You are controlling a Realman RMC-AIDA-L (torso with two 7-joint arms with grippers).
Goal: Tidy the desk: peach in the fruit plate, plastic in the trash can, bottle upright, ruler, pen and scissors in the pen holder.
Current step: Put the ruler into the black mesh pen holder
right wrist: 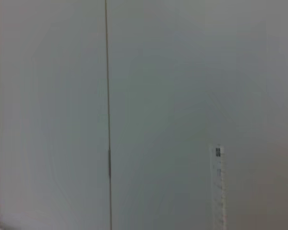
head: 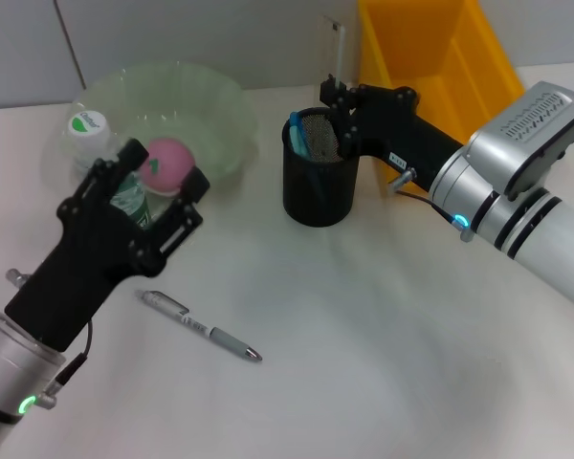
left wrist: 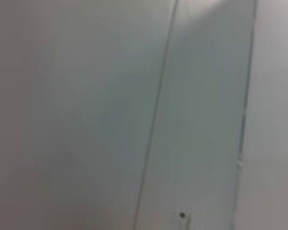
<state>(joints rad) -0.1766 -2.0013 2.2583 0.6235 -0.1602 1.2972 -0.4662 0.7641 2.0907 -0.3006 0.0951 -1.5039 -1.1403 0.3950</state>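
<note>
In the head view my left gripper (head: 165,166) is open and empty, just in front of the pink peach in the pale green fruit plate (head: 215,96). A clear bottle (head: 88,129) with a green-and-white cap stands beside the plate, partly behind that gripper. My right gripper (head: 337,96) is over the back rim of the black mesh pen holder (head: 318,196), shut on a clear ruler (head: 337,46) that stands upright; the ruler (right wrist: 219,189) also shows in the right wrist view. A blue handle (head: 298,135) sticks out of the holder. The silver pen (head: 199,328) lies on the table.
A yellow bin (head: 440,57) stands at the back right, behind my right arm. The white table (head: 383,344) lies open in front of the holder. Both wrist views face a grey panelled wall (left wrist: 86,120).
</note>
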